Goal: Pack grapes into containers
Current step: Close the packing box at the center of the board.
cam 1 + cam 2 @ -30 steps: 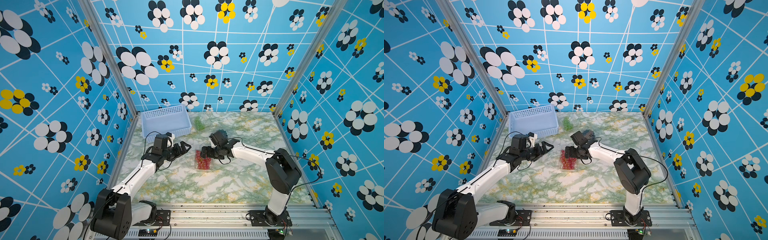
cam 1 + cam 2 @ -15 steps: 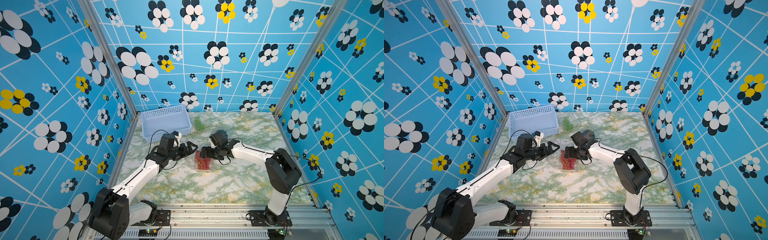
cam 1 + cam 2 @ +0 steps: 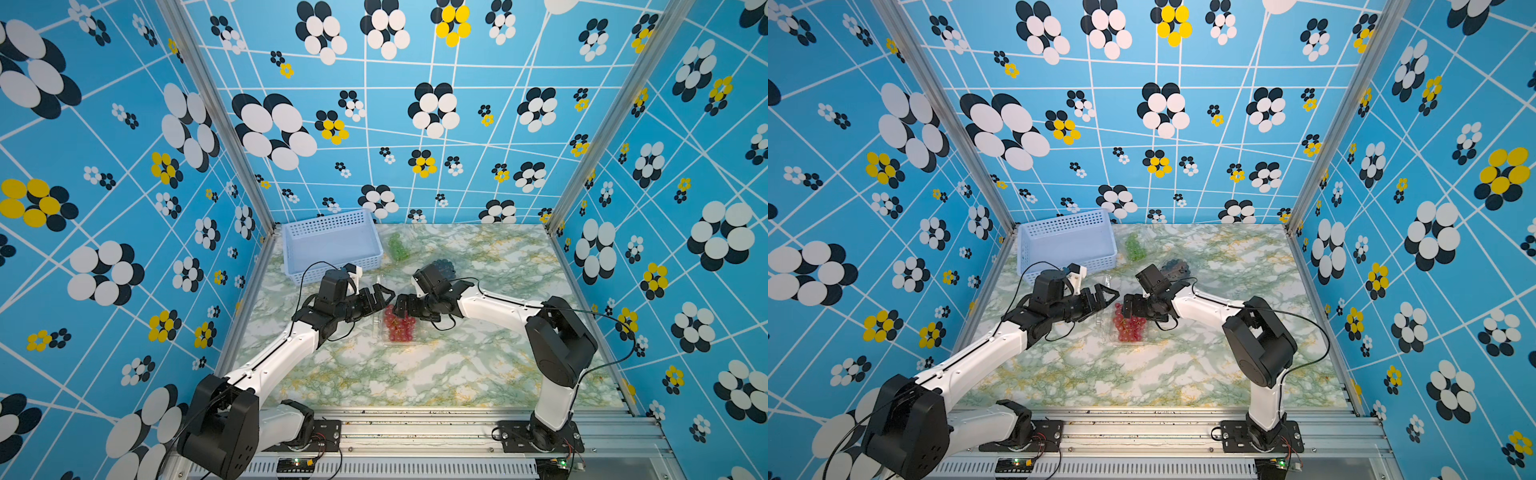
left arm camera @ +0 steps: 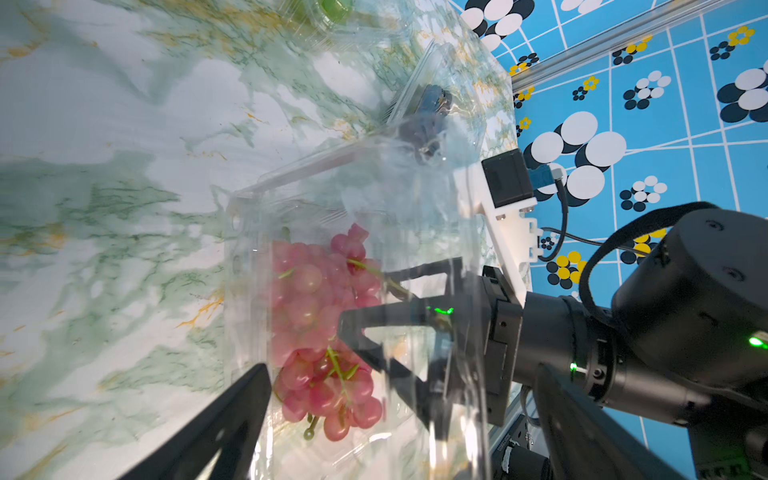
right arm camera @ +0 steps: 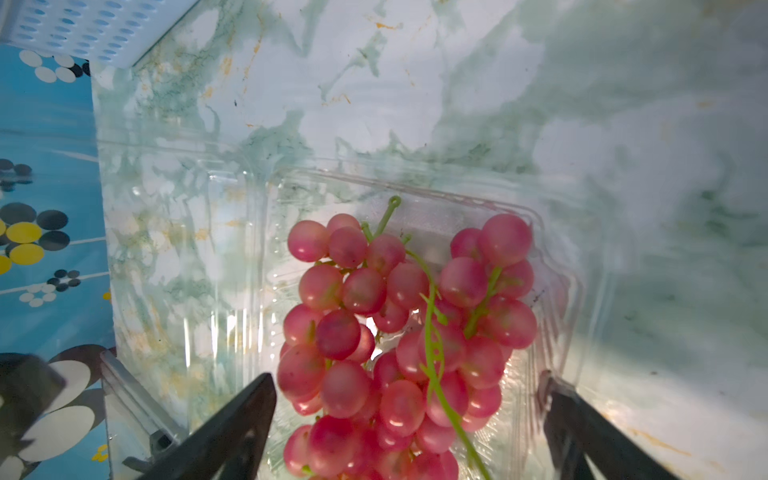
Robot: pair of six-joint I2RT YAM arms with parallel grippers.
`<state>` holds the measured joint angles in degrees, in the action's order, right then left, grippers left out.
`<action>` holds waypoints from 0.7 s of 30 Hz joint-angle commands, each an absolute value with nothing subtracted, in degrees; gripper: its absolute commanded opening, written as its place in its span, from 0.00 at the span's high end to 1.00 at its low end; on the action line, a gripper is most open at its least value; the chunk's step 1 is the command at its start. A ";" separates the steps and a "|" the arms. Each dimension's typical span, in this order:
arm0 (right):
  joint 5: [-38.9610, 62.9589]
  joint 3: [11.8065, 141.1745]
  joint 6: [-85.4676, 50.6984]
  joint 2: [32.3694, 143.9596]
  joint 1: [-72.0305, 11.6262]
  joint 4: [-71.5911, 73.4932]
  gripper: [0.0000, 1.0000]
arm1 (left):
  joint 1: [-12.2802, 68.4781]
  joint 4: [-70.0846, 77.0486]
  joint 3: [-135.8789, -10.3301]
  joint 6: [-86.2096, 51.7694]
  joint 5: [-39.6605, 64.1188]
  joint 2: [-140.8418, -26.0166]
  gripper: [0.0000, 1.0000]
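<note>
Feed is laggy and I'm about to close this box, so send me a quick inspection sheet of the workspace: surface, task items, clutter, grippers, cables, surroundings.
Surface: marble-pattern table, no spills seen.
Job's things: pinkish-red grapes lie in a clear container, lid not shut. The green grapes and dark grapes sit further back, each apparently in its own clear box.
Clutter: pale blue basket, nothing seen in it.
Grippers: left gripper and right gripper are both open, fingers holding nothing, facing each other over the red-grape container.
Cables: black cables loop off both wrists, no snag seen.
Surroundings: blue flower-patterned walls, metal frame in front.
</note>
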<state>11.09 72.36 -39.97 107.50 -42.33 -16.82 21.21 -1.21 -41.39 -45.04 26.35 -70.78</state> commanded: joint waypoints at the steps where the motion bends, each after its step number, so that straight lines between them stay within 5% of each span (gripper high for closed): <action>1: 12.35 75.15 -41.43 109.72 -43.28 -15.99 0.01 | 20.30 0.18 -40.08 -44.66 26.45 -69.60 0.01; 12: 10.90 79.99 -41.03 110.92 -42.47 -19.06 0.01 | 18.61 0.46 -39.40 -45.28 27.16 -67.82 0.00; 21: 9.20 70.12 -38.35 101.15 -38.70 -18.91 0.01 | 22.37 3.67 -40.95 -47.09 25.76 -70.93 0.00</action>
<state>10.79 72.60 -40.47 105.86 -39.20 -17.61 20.82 1.21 -40.32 -46.17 26.15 -69.38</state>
